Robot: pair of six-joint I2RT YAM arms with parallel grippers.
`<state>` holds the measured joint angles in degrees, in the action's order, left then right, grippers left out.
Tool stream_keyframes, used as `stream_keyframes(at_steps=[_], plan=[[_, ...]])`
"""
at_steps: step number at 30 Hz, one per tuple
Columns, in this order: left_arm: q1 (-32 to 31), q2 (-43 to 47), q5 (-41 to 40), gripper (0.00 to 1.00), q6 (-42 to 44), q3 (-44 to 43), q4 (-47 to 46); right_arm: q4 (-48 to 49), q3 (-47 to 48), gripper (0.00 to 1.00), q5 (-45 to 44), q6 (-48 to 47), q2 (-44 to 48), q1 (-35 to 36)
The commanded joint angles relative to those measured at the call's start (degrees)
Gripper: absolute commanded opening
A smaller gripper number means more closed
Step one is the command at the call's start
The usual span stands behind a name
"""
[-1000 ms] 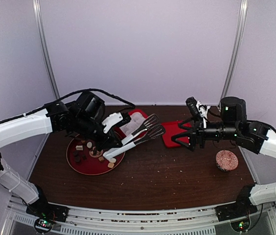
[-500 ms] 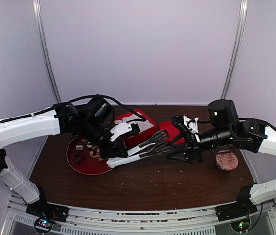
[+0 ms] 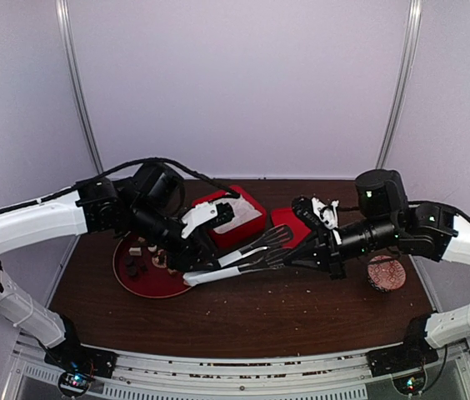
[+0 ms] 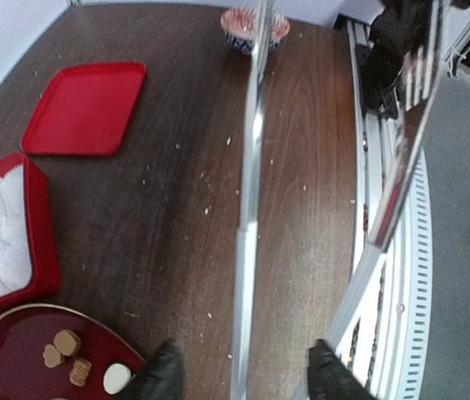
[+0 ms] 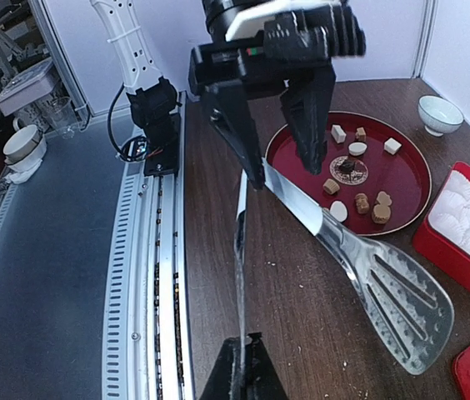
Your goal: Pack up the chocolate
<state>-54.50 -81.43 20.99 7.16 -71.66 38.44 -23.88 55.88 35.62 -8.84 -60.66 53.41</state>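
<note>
Caught mid-handover above the middle of the tabletop (image 3: pixel 302 308): right gripper (image 5: pixel 243 358) jaws shut on one blade of the metal tongs (image 5: pixel 389 292), left gripper (image 4: pixel 246 379) jaws part-open astride the handle, apparently to release. Noted chocolate (image 5: pixel 362 202) unpacked on round red plate (image 5: pixel 410 179) near left edge.

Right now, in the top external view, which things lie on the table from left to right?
Round red tray with chocolate pieces → red box → red lid → small patterned bowl.
</note>
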Motion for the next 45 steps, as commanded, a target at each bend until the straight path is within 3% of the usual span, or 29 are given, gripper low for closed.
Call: stream_keyframes(at_steps=[1,3,8,13,19,25,34,45], plan=[[-0.40,6.80,3.15,0.73,-4.46,3.61,-11.33,0.78,0.35,0.00,-1.14,-1.15,3.06,1.04],[-0.28,8.96,2.02,0.91,-6.84,5.62,-13.73,-0.40,0.66,0.00,-2.04,-2.00,3.61,1.65],[-0.26,12.72,1.69,0.97,-12.68,11.66,-19.45,-1.91,1.36,0.00,-2.85,-3.62,4.92,2.95],[-0.26,16.83,7.73,0.98,-14.43,19.88,-29.35,-3.91,2.54,0.00,-4.19,-5.40,4.85,4.36],[-0.70,15.89,8.17,0.98,-9.37,18.93,-23.21,-3.41,3.06,0.00,-4.85,-5.46,4.50,5.35],[-4.94,15.23,3.89,0.97,-8.68,21.66,-29.26,-1.61,3.86,0.00,-3.99,-5.00,4.42,5.75],[-5.91,14.92,3.90,0.76,-11.68,24.89,-38.34,0.56,3.57,0.00,-3.00,-4.04,5.57,5.75],[-5.90,14.80,2.24,0.56,-11.88,27.17,-38.46,1.73,2.83,0.00,-2.57,-3.13,7.77,5.75]])
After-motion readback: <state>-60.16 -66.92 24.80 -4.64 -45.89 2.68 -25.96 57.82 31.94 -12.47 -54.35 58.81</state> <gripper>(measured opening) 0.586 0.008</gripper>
